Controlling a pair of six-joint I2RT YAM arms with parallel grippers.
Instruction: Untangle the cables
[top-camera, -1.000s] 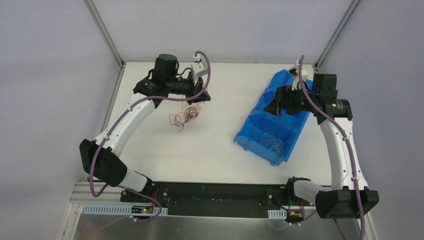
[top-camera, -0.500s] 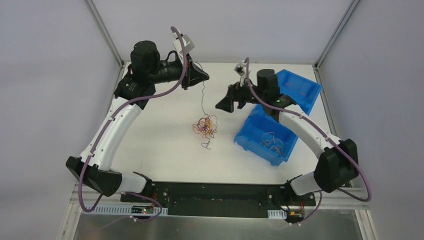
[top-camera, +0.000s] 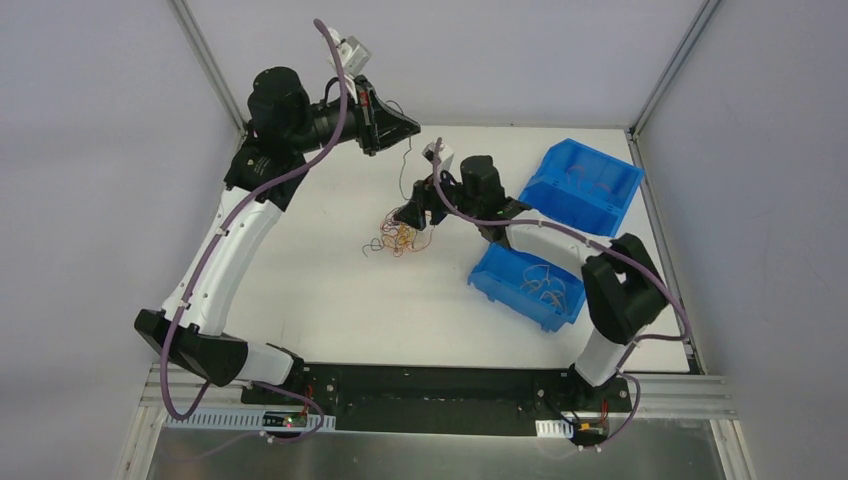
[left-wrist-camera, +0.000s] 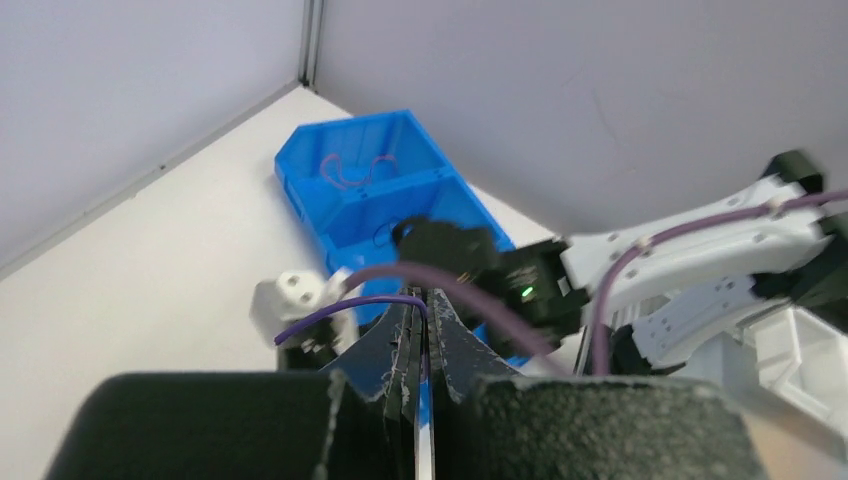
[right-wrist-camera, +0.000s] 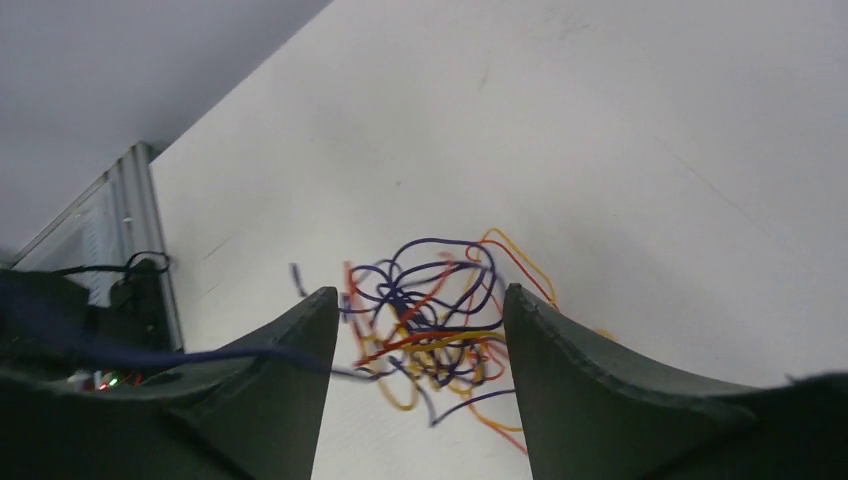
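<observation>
A small tangle of thin cables (top-camera: 397, 237), purple, red, orange and yellow, lies on the white table; it shows between the open fingers in the right wrist view (right-wrist-camera: 440, 320). My left gripper (top-camera: 412, 127) is raised at the back and shut on one thin purple cable (left-wrist-camera: 340, 304), which hangs down (top-camera: 404, 175) towards the tangle. My right gripper (top-camera: 413, 217) is open, its fingers (right-wrist-camera: 290, 350) reaching towards the tangle, well above the table. The purple strand crosses its left finger.
A blue bin (top-camera: 585, 185) stands at the back right with a few thin wires in it. A second blue bin (top-camera: 527, 285) lies nearer the front, holding more loose wires. Grey walls and frame posts enclose the table.
My right arm swung left from the bins to the tangle and lowered over it. My left gripper rose higher with the purple cable. The tangle shifted slightly on the table.
</observation>
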